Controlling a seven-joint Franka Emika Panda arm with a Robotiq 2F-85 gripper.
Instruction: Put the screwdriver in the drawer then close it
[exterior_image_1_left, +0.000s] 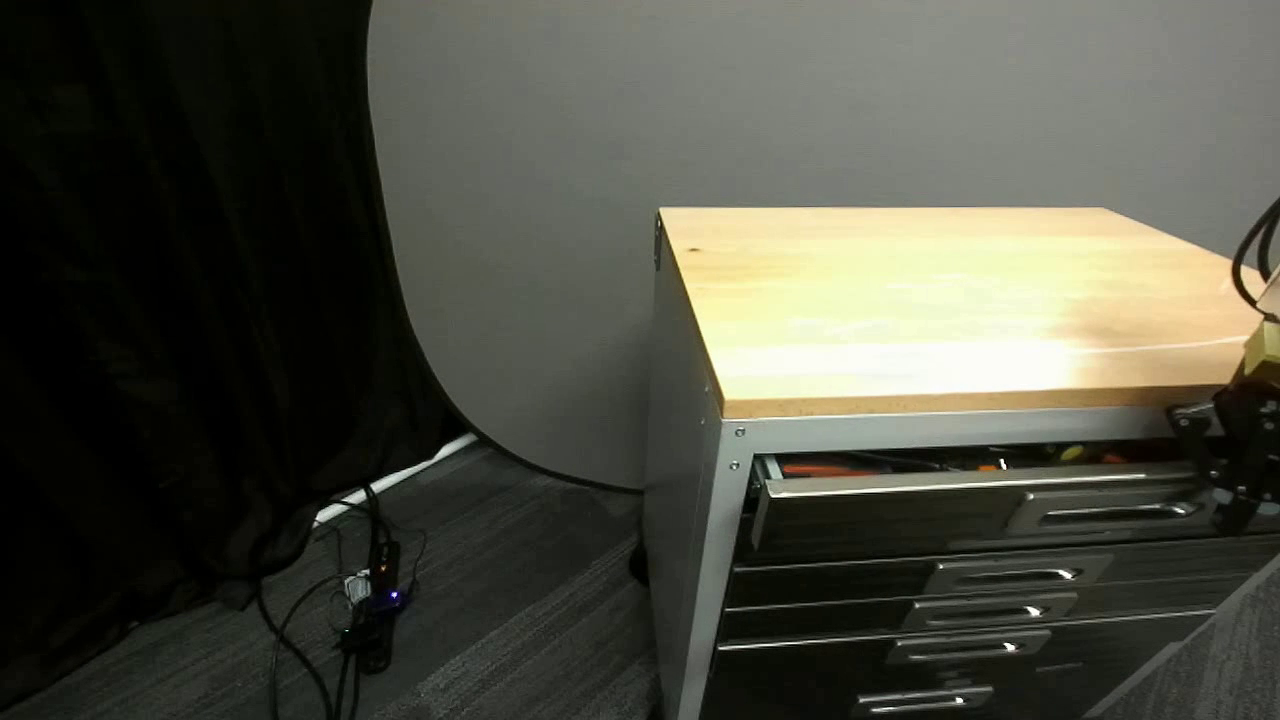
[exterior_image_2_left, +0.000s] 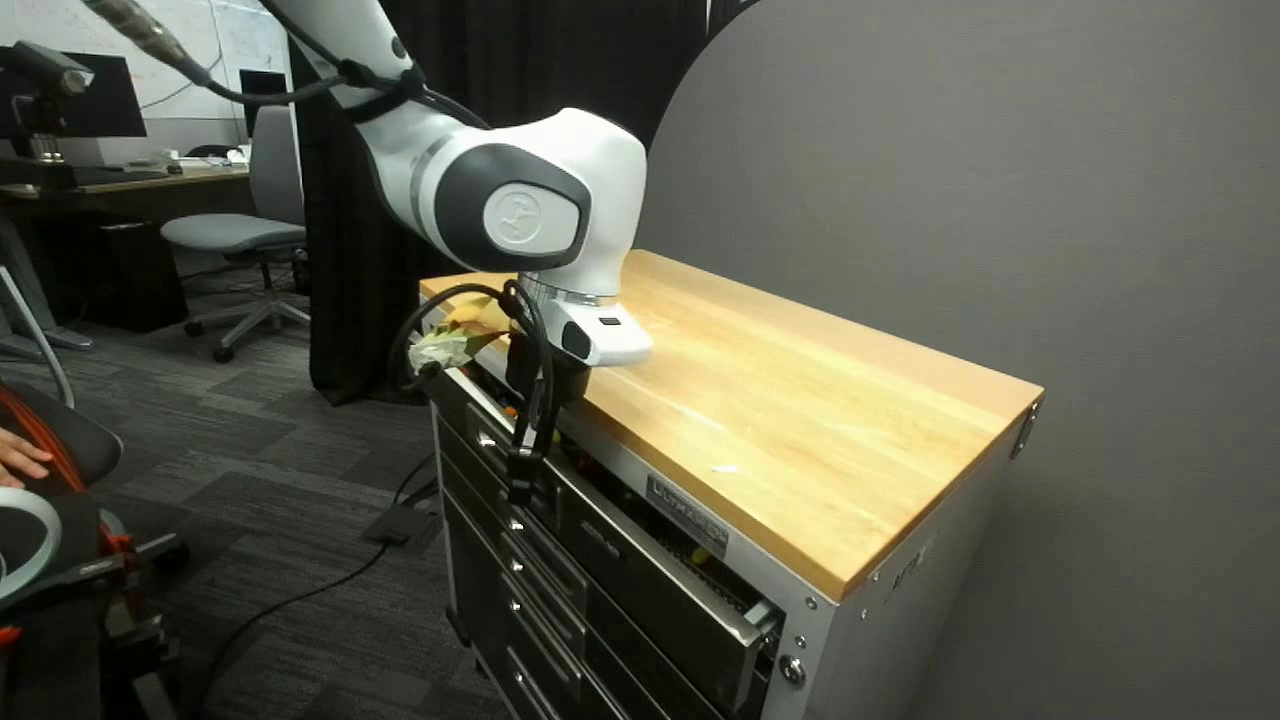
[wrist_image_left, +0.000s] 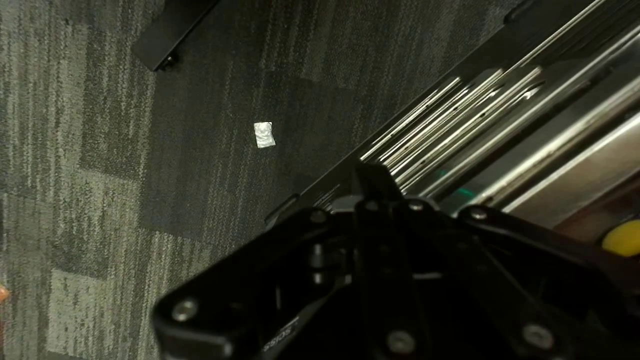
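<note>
The drawer (exterior_image_1_left: 900, 515) is the cabinet's top one and stands partly pulled out in both exterior views (exterior_image_2_left: 640, 560). Orange, yellow and dark items show through its narrow gap. A yellow item (exterior_image_2_left: 700, 555) lies inside, and a yellow rounded shape shows in the wrist view (wrist_image_left: 622, 239); I cannot tell whether either is the screwdriver. My gripper (wrist_image_left: 377, 182) is shut, fingers together, with nothing visible between them. In both exterior views its fingertips (exterior_image_1_left: 1238, 515) point down in front of the drawer front, beside the bar handle (exterior_image_1_left: 1115, 512); contact is unclear.
The wooden cabinet top (exterior_image_2_left: 760, 400) overhangs the drawer. Several narrower drawers (exterior_image_1_left: 1000, 650) with bar handles are below it. A cable loop (exterior_image_2_left: 410, 350) hangs at my wrist. A person's hand (exterior_image_2_left: 20, 455) is at the far left. A white scrap (wrist_image_left: 264, 134) lies on the carpet.
</note>
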